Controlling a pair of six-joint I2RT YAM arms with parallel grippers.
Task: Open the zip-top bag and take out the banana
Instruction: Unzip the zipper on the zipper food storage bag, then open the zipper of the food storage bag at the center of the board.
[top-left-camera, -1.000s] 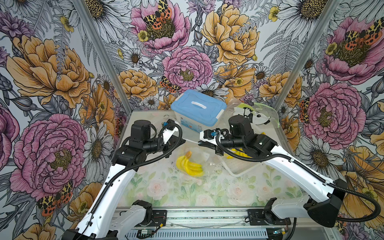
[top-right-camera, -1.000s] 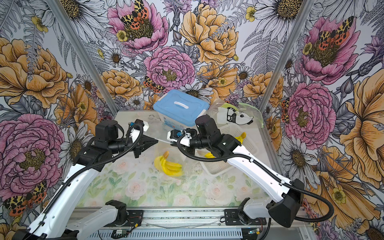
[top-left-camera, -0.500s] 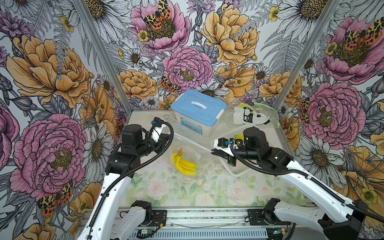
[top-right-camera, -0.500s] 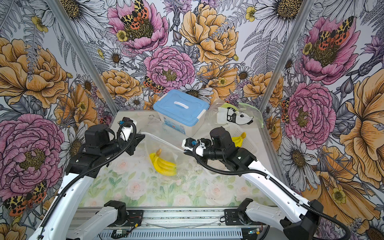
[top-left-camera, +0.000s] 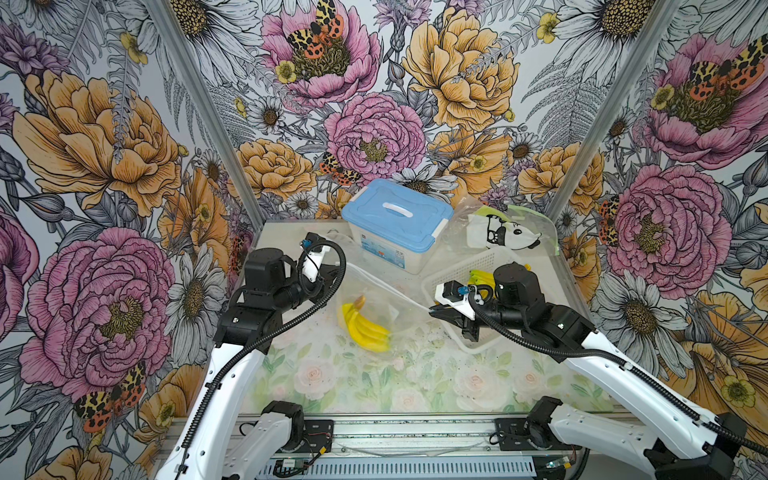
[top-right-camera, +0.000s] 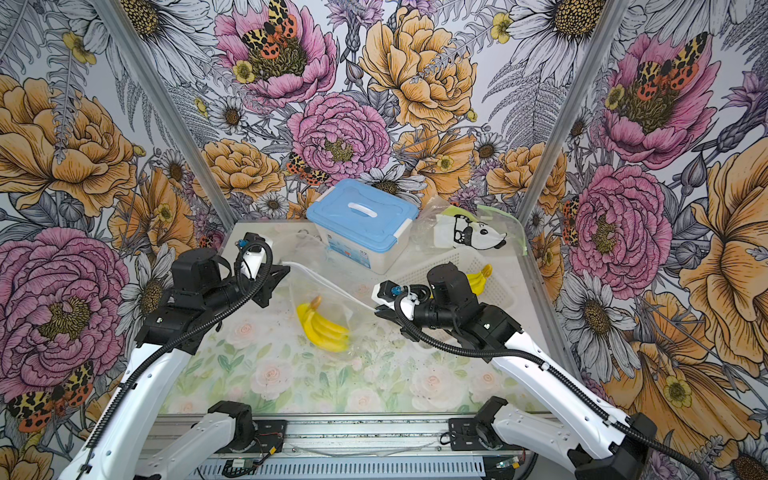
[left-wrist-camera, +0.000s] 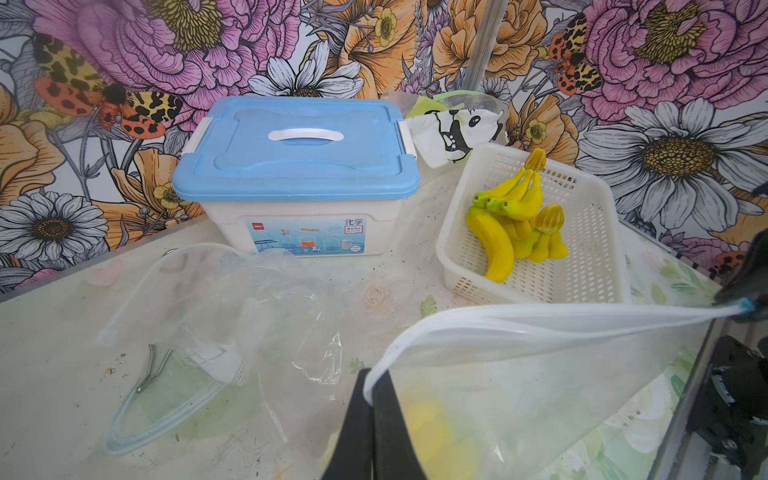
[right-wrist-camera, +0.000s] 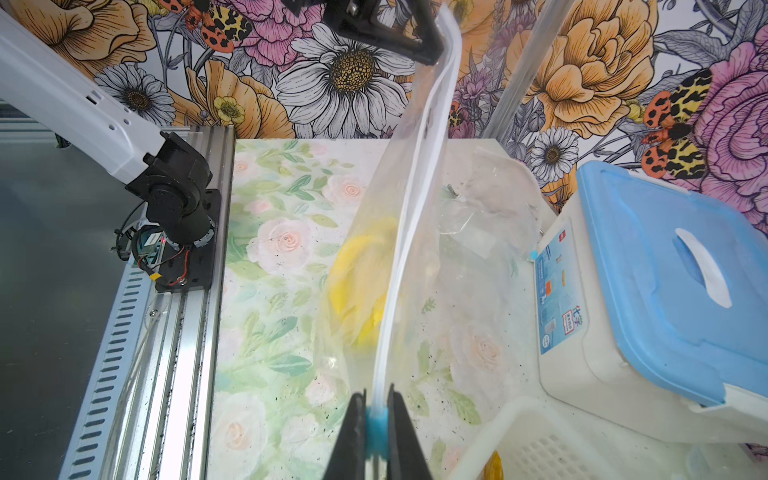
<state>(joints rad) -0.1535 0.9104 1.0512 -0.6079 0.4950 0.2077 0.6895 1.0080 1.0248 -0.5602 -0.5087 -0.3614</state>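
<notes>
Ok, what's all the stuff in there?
zip-top bag: one, clear, stretched between both arms
banana bunch: one, yellow, inside that bag
basket: one, white, right side
basket bananas: two bunches, yellow, in the basket
box: one, white with blue lid, back
panda pouch: one, white and black, back right corner
loose bags: count unclear, clear, beside the box
left arm: one, white, jaws shut on bag's zip end
right arm: one, white, jaws shut on bag's blue slider

Speckly rose-print tabletop (top-left-camera: 332, 382). Blue-lidded white plastic box (top-left-camera: 395, 216) at far edge, white perforated plastic basket (top-left-camera: 461, 268) by right edge, crumpled clear plastic bags (left-wrist-camera: 216, 299) far-left.
</notes>
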